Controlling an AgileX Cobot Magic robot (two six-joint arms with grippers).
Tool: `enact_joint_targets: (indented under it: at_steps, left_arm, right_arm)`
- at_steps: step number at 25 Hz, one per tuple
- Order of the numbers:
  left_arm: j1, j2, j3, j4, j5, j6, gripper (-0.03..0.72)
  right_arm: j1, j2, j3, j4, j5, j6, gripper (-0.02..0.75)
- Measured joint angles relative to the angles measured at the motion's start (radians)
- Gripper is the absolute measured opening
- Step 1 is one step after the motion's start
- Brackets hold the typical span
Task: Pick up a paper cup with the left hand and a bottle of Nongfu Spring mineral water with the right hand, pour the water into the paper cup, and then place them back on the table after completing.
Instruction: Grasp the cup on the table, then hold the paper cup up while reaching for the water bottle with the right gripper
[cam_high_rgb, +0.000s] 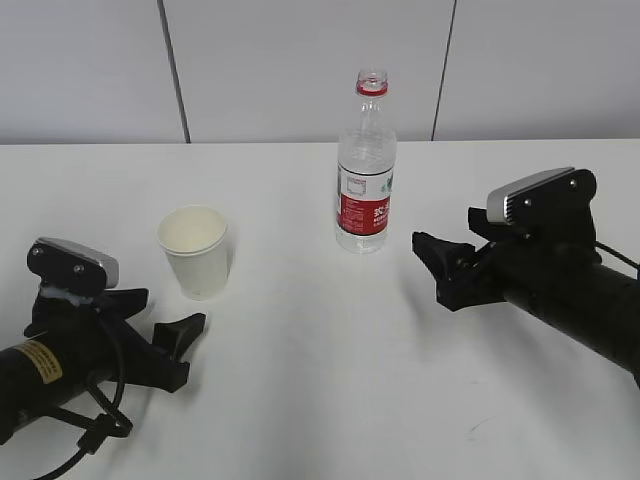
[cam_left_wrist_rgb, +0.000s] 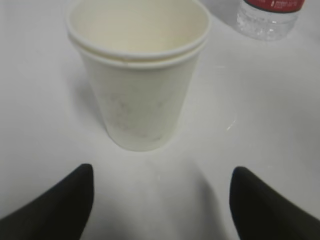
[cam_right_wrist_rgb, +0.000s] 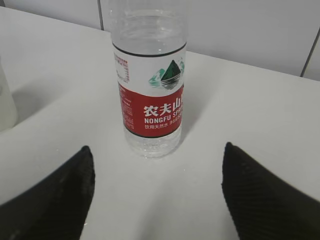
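Note:
A white paper cup (cam_high_rgb: 193, 250) stands upright and empty on the white table (cam_high_rgb: 320, 390), left of centre. The Nongfu Spring bottle (cam_high_rgb: 366, 170), with a red label and a red neck ring but no cap, stands upright at mid-table and holds clear water. My left gripper (cam_high_rgb: 170, 312) is open, low over the table just short of the cup. In the left wrist view the cup (cam_left_wrist_rgb: 137, 80) stands ahead of the open left gripper (cam_left_wrist_rgb: 160, 172). My right gripper (cam_high_rgb: 430, 264) is open, to the right of the bottle. In the right wrist view the bottle (cam_right_wrist_rgb: 150, 85) stands ahead of the open right gripper (cam_right_wrist_rgb: 157, 150).
A grey panelled wall (cam_high_rgb: 300, 60) runs behind the table's far edge. The bottle's base (cam_left_wrist_rgb: 267, 17) shows at the top right of the left wrist view. The cup's side (cam_right_wrist_rgb: 5, 100) shows at the left edge of the right wrist view.

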Motion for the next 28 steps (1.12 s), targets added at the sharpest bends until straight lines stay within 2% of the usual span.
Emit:
enact_joint_targets:
  at_steps: [5, 8, 18, 23, 28]
  left_arm:
    - [0.0, 0.048, -0.048, 0.015, -0.005, -0.007, 0.578]
    - [0.0, 0.063, -0.084, 0.018, -0.005, -0.007, 0.589]
    - [0.0, 0.144, -0.225, 0.01, -0.007, -0.007, 0.592]
    - [0.0, 0.155, -0.238, -0.067, -0.006, -0.007, 0.59]
    - [0.003, 0.155, -0.238, -0.083, -0.006, -0.007, 0.539]
  right_arm:
    - [0.0, 0.032, 0.0, -0.004, -0.013, 0.006, 0.587]
    - [0.0, 0.034, 0.0, -0.008, -0.016, 0.006, 0.587]
    - [0.0, 0.034, 0.0, -0.014, -0.02, 0.007, 0.587]
    - [0.0, 0.034, 0.0, -0.016, -0.022, 0.007, 0.587]
    - [0.0, 0.034, 0.0, -0.03, -0.022, 0.008, 0.587]
